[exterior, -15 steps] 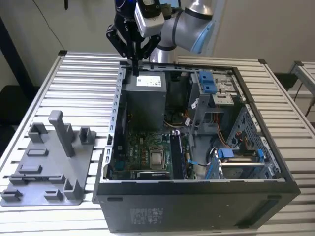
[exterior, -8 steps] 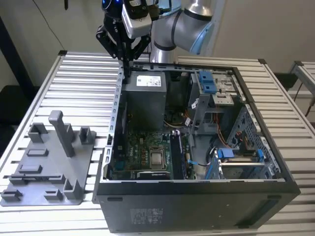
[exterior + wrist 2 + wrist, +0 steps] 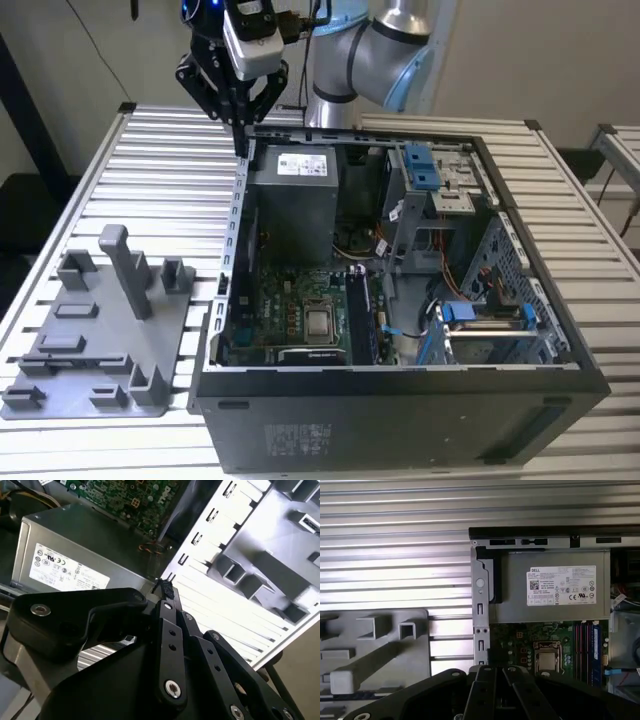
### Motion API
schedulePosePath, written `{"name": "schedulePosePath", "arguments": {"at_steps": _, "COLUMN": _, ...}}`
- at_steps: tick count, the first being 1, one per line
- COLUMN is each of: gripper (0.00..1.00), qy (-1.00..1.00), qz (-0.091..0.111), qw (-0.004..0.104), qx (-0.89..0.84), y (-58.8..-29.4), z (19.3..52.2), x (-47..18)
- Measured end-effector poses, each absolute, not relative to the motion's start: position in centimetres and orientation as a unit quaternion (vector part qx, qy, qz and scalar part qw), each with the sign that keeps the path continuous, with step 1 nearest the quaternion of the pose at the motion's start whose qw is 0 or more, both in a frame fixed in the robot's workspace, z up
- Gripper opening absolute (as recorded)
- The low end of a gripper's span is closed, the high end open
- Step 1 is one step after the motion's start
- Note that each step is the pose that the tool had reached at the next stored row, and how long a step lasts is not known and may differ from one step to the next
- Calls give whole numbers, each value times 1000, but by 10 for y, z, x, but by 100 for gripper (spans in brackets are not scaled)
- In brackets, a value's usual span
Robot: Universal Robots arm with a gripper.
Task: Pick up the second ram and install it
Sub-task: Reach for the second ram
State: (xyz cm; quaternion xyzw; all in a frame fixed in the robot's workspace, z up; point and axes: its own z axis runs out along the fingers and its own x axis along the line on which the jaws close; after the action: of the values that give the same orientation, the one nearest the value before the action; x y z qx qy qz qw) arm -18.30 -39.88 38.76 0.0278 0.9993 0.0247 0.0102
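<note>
Tool (image 3: 241, 140) hung over the corner of the open case (image 3: 400, 400), just above the rim and beside the PSU (image 3: 292, 200). In both wrist views we saw the fingers (image 3: 165, 587) clenched tip to tip; we made out no stick between them.

In the first wrist view the tool (image 3: 495, 667) sat above the case wall (image 3: 480, 605). The PSU (image 3: 555, 590) was just inboard of it, and the motherboard (image 3: 520, 640) lay past the PSU with the CPU socket (image 3: 545, 661) in the middle.

The second ram (image 3: 594, 645) looked to us like the blue-green stick standing on edge in the slots on the far side of the socket from the tool, well apart from it. There were darker slots next to it, and we couldn't tell for sure which stick was which. In the exterior view that slot bank (image 3: 359, 315) sat deep in the case, well below the tool and to the exterior view's right of it.

The grey tray (image 3: 90, 340) lay flat on the slatted surface (image 3: 150, 170) outside the case, on the other side of the tool from the PSU. Its post (image 3: 125, 270) stood upright. In the second wrist view the tray (image 3: 270, 575) showed beyond the fingertips, with the PSU (image 3: 90, 545) close on the other side.
</note>
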Motion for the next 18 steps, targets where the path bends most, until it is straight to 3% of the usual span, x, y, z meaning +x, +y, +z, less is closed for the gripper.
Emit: {"name": "schedulePosePath", "arguments": {"at_steps": 18, "gripper": 11, "qy": 999, "qz": 24, "qw": 10, "qx": 21, "y": -399, "z": 385, "x": -230}}
